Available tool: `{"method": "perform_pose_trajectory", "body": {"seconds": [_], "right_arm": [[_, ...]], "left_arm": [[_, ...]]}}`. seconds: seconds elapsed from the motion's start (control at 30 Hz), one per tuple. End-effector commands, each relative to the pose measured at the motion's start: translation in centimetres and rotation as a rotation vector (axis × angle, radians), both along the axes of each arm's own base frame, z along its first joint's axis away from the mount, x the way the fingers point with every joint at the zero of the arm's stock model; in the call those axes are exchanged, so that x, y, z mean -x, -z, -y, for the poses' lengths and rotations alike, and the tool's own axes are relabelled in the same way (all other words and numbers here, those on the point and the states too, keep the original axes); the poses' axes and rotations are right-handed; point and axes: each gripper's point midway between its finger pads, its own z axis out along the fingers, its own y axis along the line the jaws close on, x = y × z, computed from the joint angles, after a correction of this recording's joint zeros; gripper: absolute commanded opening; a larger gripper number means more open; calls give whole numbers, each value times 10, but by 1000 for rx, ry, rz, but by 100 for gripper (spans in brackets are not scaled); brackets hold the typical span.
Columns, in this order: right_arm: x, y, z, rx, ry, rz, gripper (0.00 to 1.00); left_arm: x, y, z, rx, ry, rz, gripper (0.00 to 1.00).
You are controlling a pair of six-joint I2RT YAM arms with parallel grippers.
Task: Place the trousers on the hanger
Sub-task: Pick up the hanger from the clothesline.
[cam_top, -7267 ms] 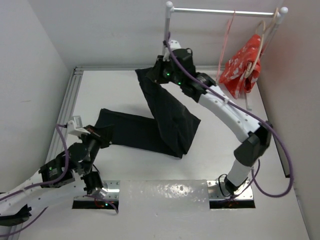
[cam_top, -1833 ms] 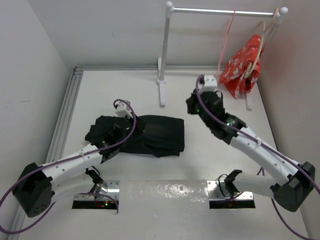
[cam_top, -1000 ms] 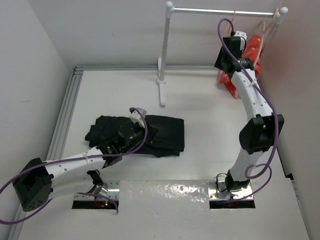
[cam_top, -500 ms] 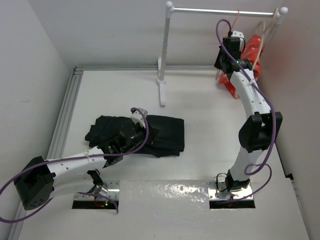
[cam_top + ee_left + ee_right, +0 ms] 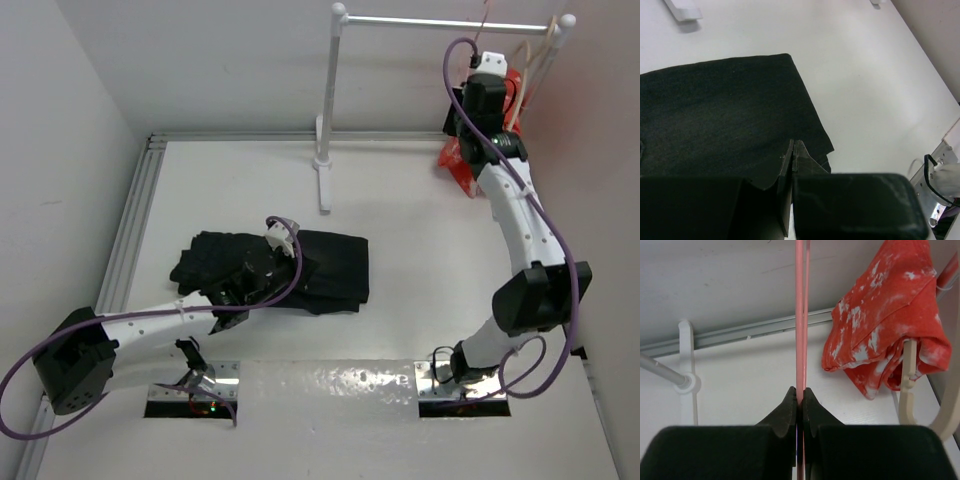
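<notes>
The black trousers (image 5: pixel 315 268) lie folded on the white table, left of centre, and fill the upper left of the left wrist view (image 5: pixel 720 110). My left gripper (image 5: pixel 262 272) sits low over them. It is shut (image 5: pixel 794 146), with its tips above the fabric near the fold's right edge; no cloth shows between the fingers. High at the rack, my right gripper (image 5: pixel 484 85) is shut (image 5: pixel 800 394) on the thin pink wire of the hanger (image 5: pixel 800 315). That wire runs straight up from the fingers. Its top shows by the rail (image 5: pixel 483 28).
A white clothes rack stands at the back, with a post (image 5: pixel 328 100) and a metal rail (image 5: pixel 450 22). A red white-patterned cloth (image 5: pixel 880 325) hangs on a pale beige hanger (image 5: pixel 907 390) just right of my right gripper. Walls close in at the back and right. An aluminium rail (image 5: pixel 135 230) edges the table's left side.
The right gripper moved to the right, over to the rack, and closed on the pink hanger wire. The left arm has moved across and down over the trousers.
</notes>
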Motion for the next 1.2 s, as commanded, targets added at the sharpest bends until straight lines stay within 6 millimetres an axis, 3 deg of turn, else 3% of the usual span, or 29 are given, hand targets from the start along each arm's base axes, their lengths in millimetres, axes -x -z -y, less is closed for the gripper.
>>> {"method": "perform_pose_trajectory", "body": {"seconds": [0.0,0.03,0.1,0.13,0.2,0.23,0.3,0.4,0.47,0.5,0.57,0.6,0.67,0.7,0.73,0.8,0.97,1.17], "right_arm": [[14,-16,0,16,-34,80,0],[18,1,-2,15,-52,57,0],[32,-2,-5,0,-72,77,0],[39,16,-11,-20,-104,56,0],[56,11,-17,-41,-140,86,0],[61,27,-20,-52,-154,69,0],[73,25,-21,-72,-163,91,0],[86,45,-23,-85,-174,64,0],[94,45,-24,-96,-178,68,0],[100,59,-26,-110,-183,32,0],[112,66,-33,-152,-210,23,0],[122,91,-43,-202,-243,-28,0],[135,105,-50,-247,-263,-35,0],[147,130,-58,-280,-288,-84,0],[152,136,-60,-285,-296,-92,0],[166,161,-64,-292,-299,-167,0],[190,186,-74,-306,-326,-238,0],[208,210,-82,-287,-348,-304,0]], "left_arm": [[-1,-21,10,58,20,46,1],[-2,-21,11,57,20,44,1],[-2,-21,11,55,20,42,1],[-1,-22,11,59,25,43,2],[-1,-21,11,64,27,45,2],[0,-22,12,65,29,43,2],[0,-23,13,66,34,42,2],[2,-24,13,75,42,44,4],[2,-22,13,74,41,38,9],[3,-22,15,74,50,36,11],[3,-26,17,88,56,44,21],[2,-23,18,87,55,39,24],[-1,-28,22,95,54,39,26],[-3,-26,25,92,52,27,27],[-4,-29,28,102,56,22,27],[-7,-42,40,152,65,5,28],[-34,-75,77,225,53,-15,30],[-88,-57,139,94,52,-66,31]]}}
